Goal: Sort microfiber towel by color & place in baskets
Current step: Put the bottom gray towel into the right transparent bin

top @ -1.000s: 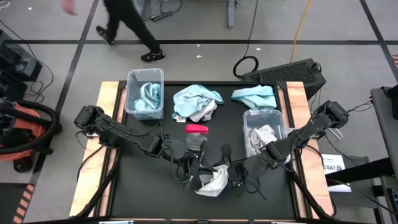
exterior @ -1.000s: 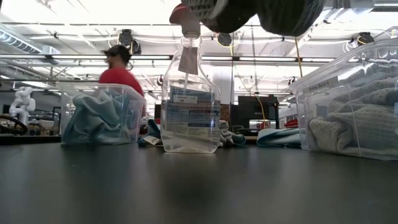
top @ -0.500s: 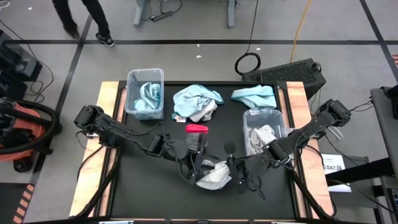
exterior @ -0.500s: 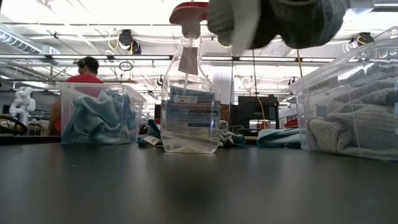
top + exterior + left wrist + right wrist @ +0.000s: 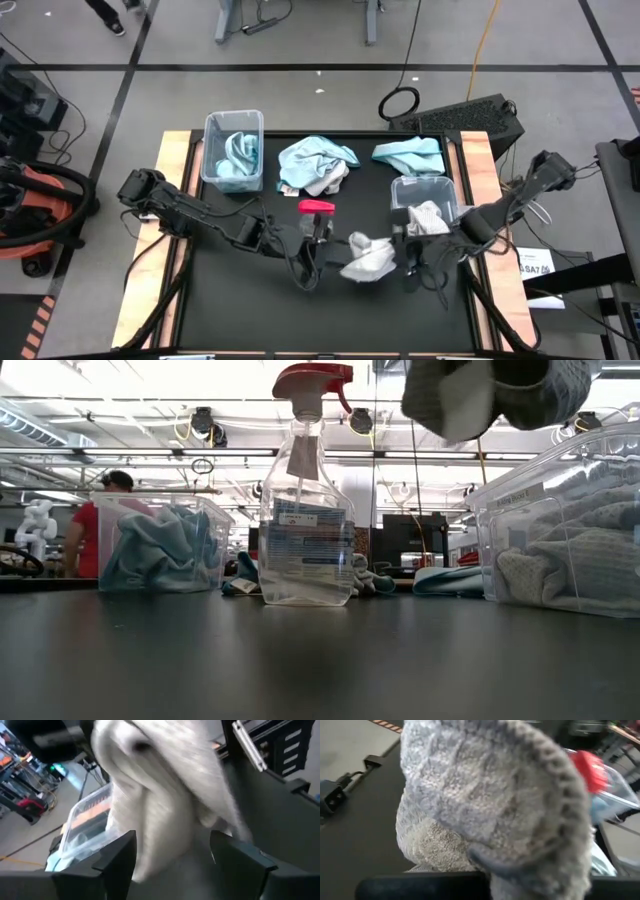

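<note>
A grey microfiber towel [image 5: 368, 258] hangs bunched above the table's middle, and my right gripper [image 5: 403, 252] is shut on it. It shows high up in the low view [image 5: 490, 390] and fills the right wrist view [image 5: 485, 805]. My left gripper [image 5: 175, 855] stands open just left of the towel [image 5: 160, 795]. It is near the spray bottle [image 5: 317, 215]. The left basket [image 5: 209, 150] holds blue towels. The right basket [image 5: 452, 195] holds a grey one. My right gripper holds the grey towel at its right end [image 5: 392, 256], coming level from the table's right side. The towel itself hides the fingers in the right wrist view. The towel hangs in a slack bunch, lifted clear of the table [image 5: 470, 420].
A clear spray bottle with a red trigger top [image 5: 305, 510] stands mid-table. A blue and grey pile of towels [image 5: 317, 165] and a blue towel [image 5: 408, 152] lie at the far edge. A person [image 5: 95, 525] stands in the room beyond the left basket.
My left gripper has opened and let go of the grey towel. My right gripper has carried the towel up and toward the table's far right, nearer the right basket. The person behind the table has walked on.
</note>
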